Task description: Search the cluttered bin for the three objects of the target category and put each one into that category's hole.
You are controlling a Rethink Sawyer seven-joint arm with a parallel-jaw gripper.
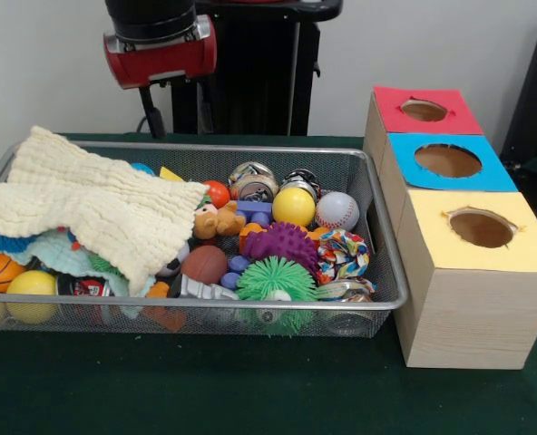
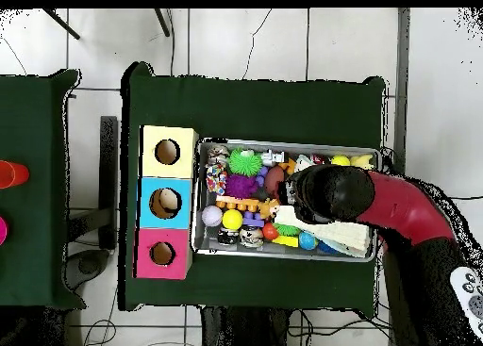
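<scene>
The cluttered bin (image 1: 388,263) is a silver wire mesh basket on the green table, full of small toys. It also shows in the overhead view (image 2: 283,143). The hole (image 1: 447,160) is round and cut in the blue top of the middle wooden box, to the right of the bin; in the overhead view (image 2: 166,203) it lies left of the bin. The red and black arm end (image 1: 160,45) hangs above the bin's back left. In the overhead view the arm (image 2: 330,191) covers the bin's right half. The gripper itself is in view.
A cream knitted cloth (image 1: 96,204) covers the bin's left half. Toys include a yellow ball (image 1: 293,207), a baseball (image 1: 337,210), a green spiky ball (image 1: 276,279) and a purple spiky ball (image 1: 282,243). Red-topped (image 1: 424,110) and yellow-topped (image 1: 481,227) holes flank the blue one.
</scene>
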